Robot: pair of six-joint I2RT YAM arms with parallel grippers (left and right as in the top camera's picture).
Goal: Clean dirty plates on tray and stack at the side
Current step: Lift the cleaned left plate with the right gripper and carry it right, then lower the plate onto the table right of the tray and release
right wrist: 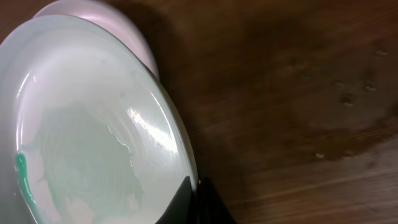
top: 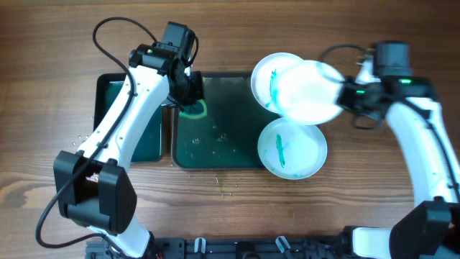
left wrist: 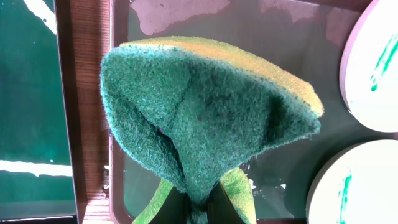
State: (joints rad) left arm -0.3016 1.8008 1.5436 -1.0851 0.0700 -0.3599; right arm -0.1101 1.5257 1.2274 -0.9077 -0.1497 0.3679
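My left gripper (top: pixel 188 92) is shut on a green and yellow sponge (left wrist: pixel 205 112), held over the left part of the large dark green tray (top: pixel 215 151). The pinched sponge fills the left wrist view, above the fingers (left wrist: pixel 199 210). My right gripper (top: pixel 346 94) is shut on the rim of a white plate (top: pixel 310 92), held lifted over the tray's right end. In the right wrist view this plate (right wrist: pixel 93 124) looks wet, with a little green left at its lower left; the fingers (right wrist: pixel 198 194) pinch its edge. Two smeared plates lie below: one at the back (top: pixel 267 78), one at the front (top: pixel 291 149).
The smaller sponge tray (top: pixel 118 93) lies left of the big tray, under my left arm. Small droplets and crumbs dot the tray floor and the wood in front of it. Bare wooden table (right wrist: pixel 298 93) lies to the right of the plates.
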